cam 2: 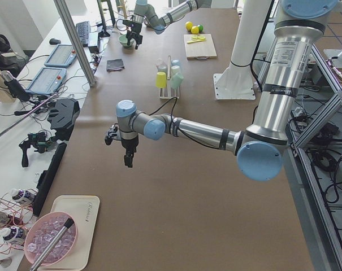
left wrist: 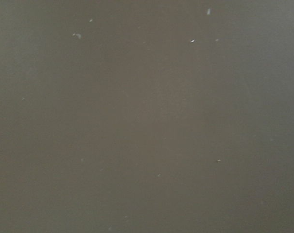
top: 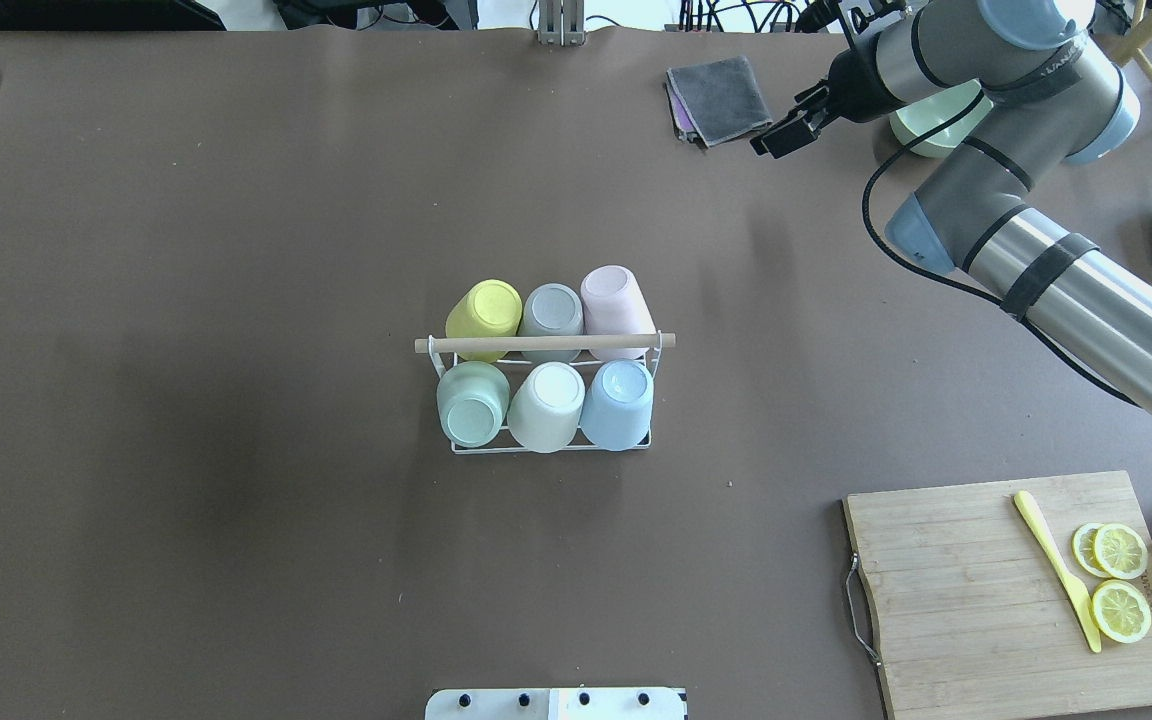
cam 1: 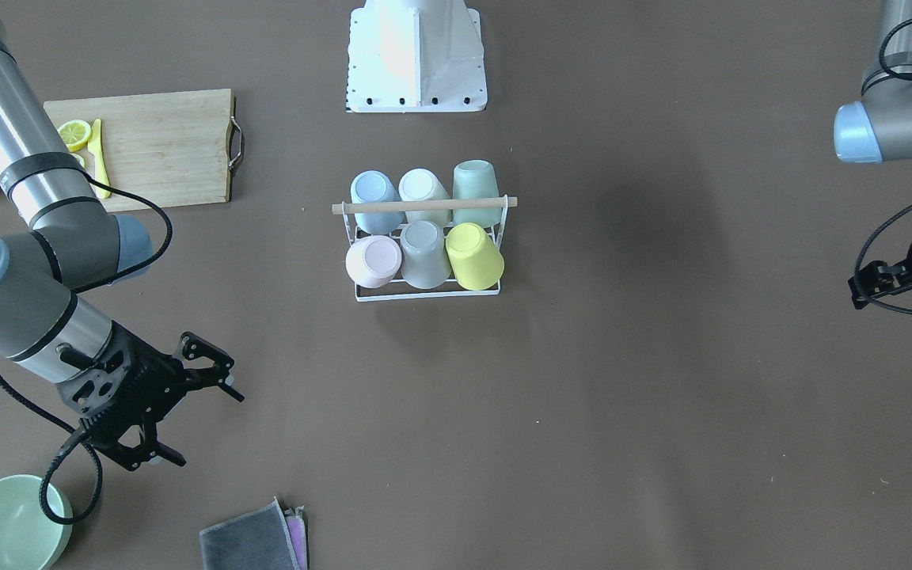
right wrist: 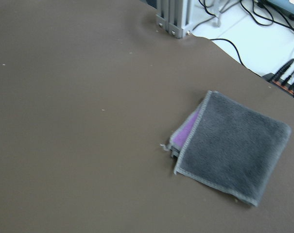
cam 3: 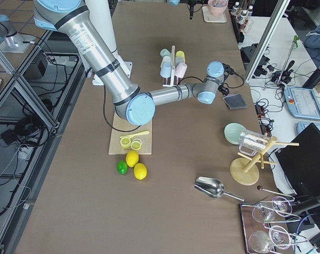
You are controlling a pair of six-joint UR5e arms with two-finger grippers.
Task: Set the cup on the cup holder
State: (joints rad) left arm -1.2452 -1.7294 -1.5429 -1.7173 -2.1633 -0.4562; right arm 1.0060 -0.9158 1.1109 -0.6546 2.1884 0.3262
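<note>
Cup holder [cam 1: 424, 205] at the front-facing view's centre carries 6 upturned cups [cam 1: 475, 255]. Right pincer [cam 1: 207, 427], lower left, hangs with fingers apart; left pincer [cam 1: 868, 286], right edge: cannot tell.

Left pincer [cam 2: 129, 162] hangs above brown table [cam 2: 182, 192].

Well right of the cup holder [cam 1: 427, 206], your frame's edge crops the left hand [cam 1: 879, 281]; its grip cannot be read.
</note>
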